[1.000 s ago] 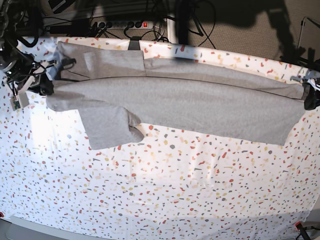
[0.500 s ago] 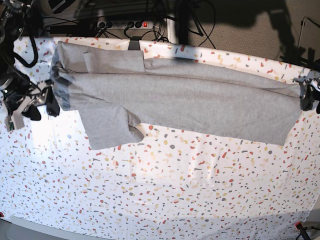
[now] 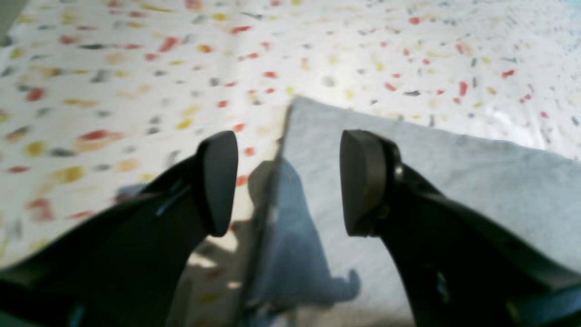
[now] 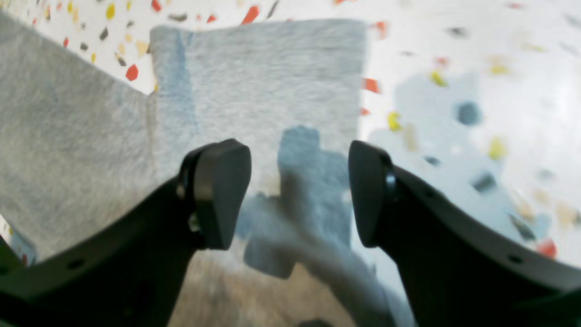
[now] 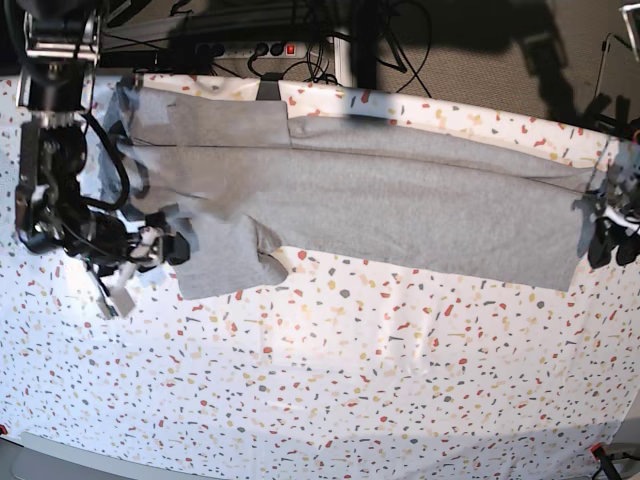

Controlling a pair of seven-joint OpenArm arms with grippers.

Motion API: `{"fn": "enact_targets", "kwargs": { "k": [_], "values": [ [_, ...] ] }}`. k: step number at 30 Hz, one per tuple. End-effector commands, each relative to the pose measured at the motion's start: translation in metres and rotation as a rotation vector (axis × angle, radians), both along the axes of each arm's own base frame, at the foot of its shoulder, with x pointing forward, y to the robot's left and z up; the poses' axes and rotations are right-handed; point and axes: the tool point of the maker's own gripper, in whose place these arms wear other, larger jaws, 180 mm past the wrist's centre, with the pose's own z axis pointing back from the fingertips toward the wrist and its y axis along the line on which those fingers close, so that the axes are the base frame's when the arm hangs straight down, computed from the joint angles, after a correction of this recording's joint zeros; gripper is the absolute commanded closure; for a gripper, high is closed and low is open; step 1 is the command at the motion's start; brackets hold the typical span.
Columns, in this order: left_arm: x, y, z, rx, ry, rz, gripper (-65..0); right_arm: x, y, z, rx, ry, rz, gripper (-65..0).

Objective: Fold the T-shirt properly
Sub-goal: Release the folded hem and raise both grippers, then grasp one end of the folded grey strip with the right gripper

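Note:
The grey T-shirt (image 5: 400, 200) lies as a long folded band across the far half of the table, one short sleeve (image 5: 225, 255) sticking out toward the front on the left. My right gripper (image 5: 172, 246) hovers open at that sleeve's left edge; in the right wrist view its fingers (image 4: 222, 195) straddle the sleeve cloth (image 4: 258, 81) without holding it. My left gripper (image 5: 611, 243) is open at the shirt's right end. In the left wrist view the gripper (image 3: 288, 181) spreads over the shirt's corner edge (image 3: 408, 181), which rests on the table.
A white tablecloth with coloured speckles (image 5: 350, 380) covers the table. A power strip (image 5: 245, 47) and cables lie beyond the far edge. A dark clip (image 5: 268, 88) sits at the far edge above the shirt.
Both grippers went from shut to open and let go of the shirt's ends. The right arm moved toward the front along the left end; the cloth there dropped flat.

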Motion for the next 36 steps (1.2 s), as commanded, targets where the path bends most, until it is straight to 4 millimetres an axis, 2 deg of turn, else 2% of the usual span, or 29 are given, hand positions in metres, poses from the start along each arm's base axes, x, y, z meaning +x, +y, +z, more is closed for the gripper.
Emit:
{"fn": "enact_targets", "kwargs": {
  "k": [1, 7, 13, 20, 28, 31, 36],
  "values": [
    [0.011, 0.006, 0.024, 0.006, -0.070, 0.004, -34.8, 0.020, -0.001, 0.020, 0.011, -0.053, 0.002, -38.0],
    [0.022, -0.010, 0.026, -0.041, -0.103, 0.004, -34.8, 0.060, 0.008, 0.020, 0.054, -0.015, -0.035, -38.0],
    [0.021, -0.012, 0.022, -0.033, -0.094, 0.002, -34.8, 0.082, 0.004, 0.011, 0.016, 0.013, -0.072, -38.0],
    [0.021, -0.012, 0.022, -0.029, -0.092, 0.001, -34.8, 0.082, -0.012, -0.018, -0.023, 0.060, -0.120, -38.0],
    [0.021, -0.012, 0.022, -0.029, -0.093, 0.001, -34.8, 0.067, 0.005, -0.039, -0.012, 0.156, -0.093, -37.8],
    [0.021, -0.012, 0.021, -0.028, -0.092, 0.001, -34.8, 0.061, 0.011, -0.044, -0.021, 0.197, -0.075, -31.2],
    [0.021, -0.012, 0.022, -0.028, -0.092, 0.001, -34.8, 0.052, 0.009, -0.055, -0.121, 0.241, -0.024, -13.5]
  ]
}}
